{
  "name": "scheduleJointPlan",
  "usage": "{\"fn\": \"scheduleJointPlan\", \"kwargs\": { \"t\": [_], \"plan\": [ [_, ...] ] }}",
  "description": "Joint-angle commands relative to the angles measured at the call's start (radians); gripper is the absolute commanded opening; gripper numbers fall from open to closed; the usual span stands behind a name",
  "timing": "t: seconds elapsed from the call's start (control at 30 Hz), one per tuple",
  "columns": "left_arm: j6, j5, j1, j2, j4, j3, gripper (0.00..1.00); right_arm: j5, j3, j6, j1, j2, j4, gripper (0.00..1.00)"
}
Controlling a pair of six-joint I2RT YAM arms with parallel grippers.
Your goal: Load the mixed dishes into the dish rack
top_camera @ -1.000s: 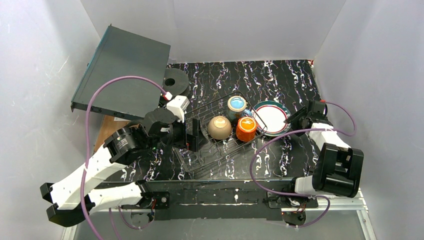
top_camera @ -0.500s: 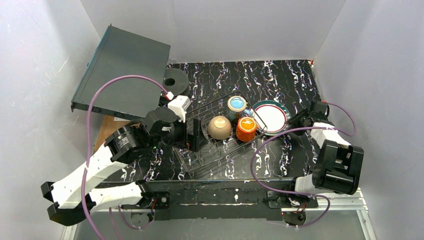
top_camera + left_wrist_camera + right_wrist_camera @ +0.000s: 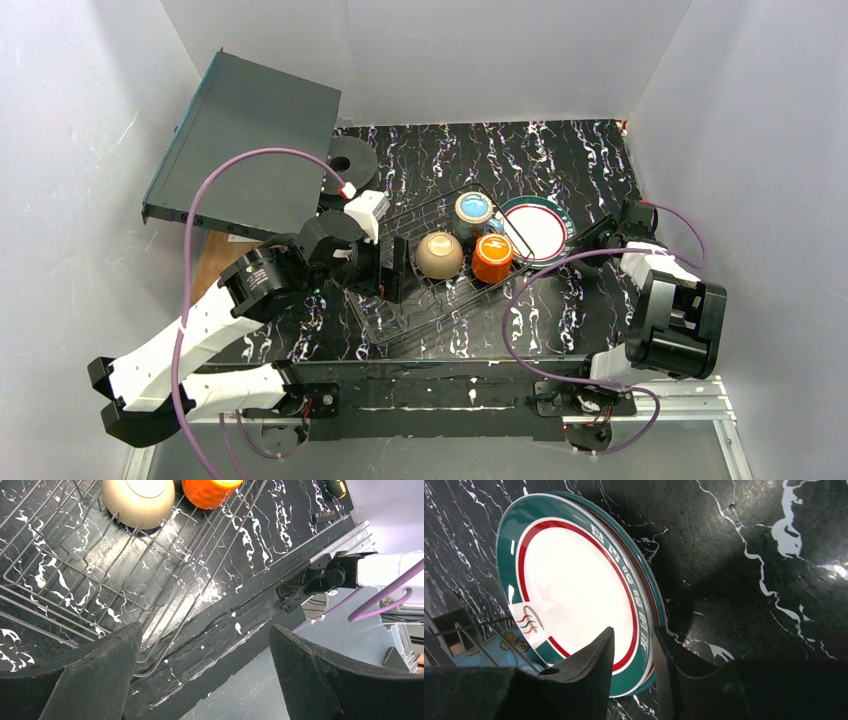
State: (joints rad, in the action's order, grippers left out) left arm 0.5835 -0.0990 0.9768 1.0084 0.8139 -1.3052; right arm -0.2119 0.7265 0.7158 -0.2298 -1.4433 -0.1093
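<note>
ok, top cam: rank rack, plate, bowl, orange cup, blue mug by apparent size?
Largest to smallest in the top view:
1. rack
2. plate, tilted, so its face is foreshortened
3. bowl
4. orange cup and blue mug: look about alike, so not ranked.

Right tool [image 3: 634, 635] tighter; green-rimmed plate [image 3: 574, 595] tilted

The black, white-veined tabletop [image 3: 560, 150] carries a wire dish rack [image 3: 430, 300] at its middle. A black disc [image 3: 350, 160] lies at its far left, beside a flat grey-black box [image 3: 250, 130].
</note>
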Motion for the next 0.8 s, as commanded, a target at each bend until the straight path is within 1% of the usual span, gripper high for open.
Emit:
{"fn": "scheduleJointPlan", "kwargs": {
  "t": [0.0,0.4,0.5,0.77],
  "plan": [
    [-0.011,0.023,-0.004,0.005,-0.006,-0.025,0.98,-0.035,0.042,0.015,-0.008,-0.047,0.039,0.42],
    [-0.010,0.026,-0.004,-0.003,-0.009,-0.017,0.98,-0.036,0.074,0.017,-0.013,-0.122,0.002,0.44],
    [-0.011,0.028,-0.004,-0.004,-0.013,-0.016,0.98,-0.040,0.119,-0.008,-0.014,-0.175,-0.043,0.48],
    [-0.011,0.028,-0.004,-0.014,-0.013,-0.001,0.98,-0.096,0.140,-0.048,-0.014,-0.221,-0.031,0.45]
  ]
}}
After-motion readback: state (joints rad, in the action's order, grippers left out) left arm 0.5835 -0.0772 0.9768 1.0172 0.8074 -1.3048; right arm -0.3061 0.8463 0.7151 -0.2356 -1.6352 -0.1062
